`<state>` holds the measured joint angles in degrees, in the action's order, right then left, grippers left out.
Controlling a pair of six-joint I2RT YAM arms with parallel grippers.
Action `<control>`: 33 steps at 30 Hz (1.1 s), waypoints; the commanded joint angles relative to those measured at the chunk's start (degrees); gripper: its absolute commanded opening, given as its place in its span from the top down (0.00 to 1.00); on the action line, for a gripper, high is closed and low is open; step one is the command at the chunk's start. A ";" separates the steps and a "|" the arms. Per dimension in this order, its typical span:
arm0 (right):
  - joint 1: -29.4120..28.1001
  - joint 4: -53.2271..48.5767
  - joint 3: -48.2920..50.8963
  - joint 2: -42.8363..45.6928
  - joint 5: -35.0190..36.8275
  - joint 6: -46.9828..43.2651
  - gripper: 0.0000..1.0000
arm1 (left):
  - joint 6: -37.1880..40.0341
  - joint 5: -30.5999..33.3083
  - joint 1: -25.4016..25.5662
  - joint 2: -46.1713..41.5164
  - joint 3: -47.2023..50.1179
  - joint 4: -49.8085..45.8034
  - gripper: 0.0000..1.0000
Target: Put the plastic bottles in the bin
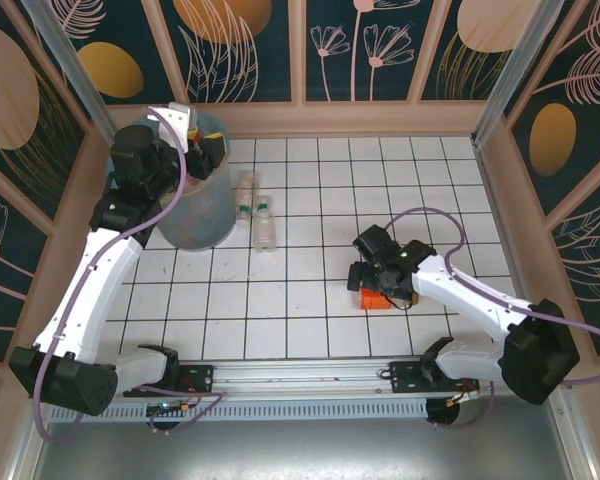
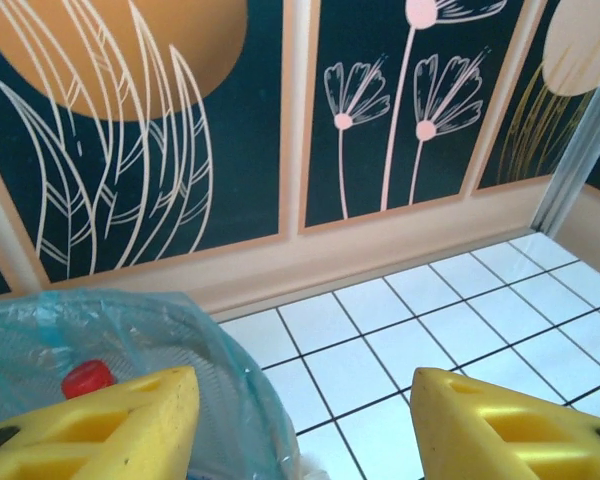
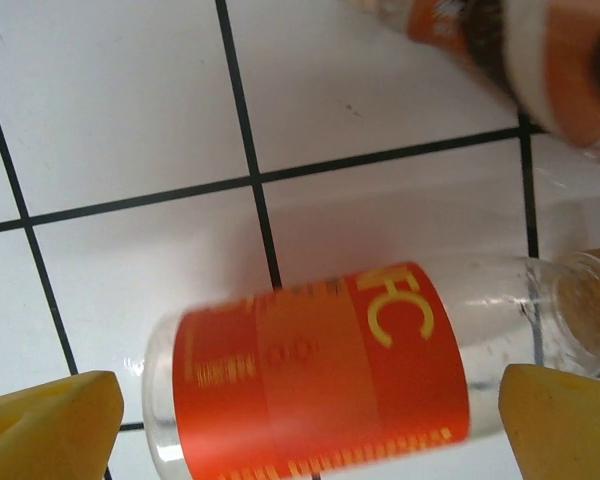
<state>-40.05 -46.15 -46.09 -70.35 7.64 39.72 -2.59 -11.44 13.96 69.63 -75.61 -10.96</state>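
Right wrist: orange-labelled bottle (image 3: 320,375) lies sideways; yellow letters (image 3: 395,320) read "FC".

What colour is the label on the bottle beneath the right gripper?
Orange label with yellow lettering; right wrist view shows it best.

Overhead cam; 2 wrist cams, close-up
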 commanded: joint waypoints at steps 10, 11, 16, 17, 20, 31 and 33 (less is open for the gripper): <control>0.54 -3.59 -1.07 1.73 8.41 6.46 0.01 | 1.26 -1.29 0.13 -3.17 1.54 4.51 0.39; 0.49 -4.36 -0.78 3.02 8.90 8.43 0.01 | 1.22 -1.35 0.19 -3.20 1.61 4.69 0.39; 0.76 -7.30 2.80 7.52 9.21 18.93 0.01 | 1.24 -1.18 0.17 -3.01 2.21 5.21 0.39; 0.77 -6.85 3.59 7.55 8.39 19.92 0.01 | 1.31 -1.24 0.13 -3.00 2.36 5.31 0.39; 0.77 -3.89 6.24 7.24 4.79 22.90 0.01 | 1.28 -1.26 0.18 -2.92 2.58 5.40 0.39; 1.18 9.70 12.60 5.46 -1.26 24.25 0.04 | 1.91 -0.27 0.12 -3.27 2.84 5.14 0.39; 1.21 11.61 12.60 4.49 -1.65 23.44 0.08 | 1.68 -0.19 0.11 -3.14 2.85 4.94 0.37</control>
<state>-39.31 -39.29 -34.22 -64.75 7.03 62.54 -1.52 -11.57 13.96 67.26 -73.32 -7.51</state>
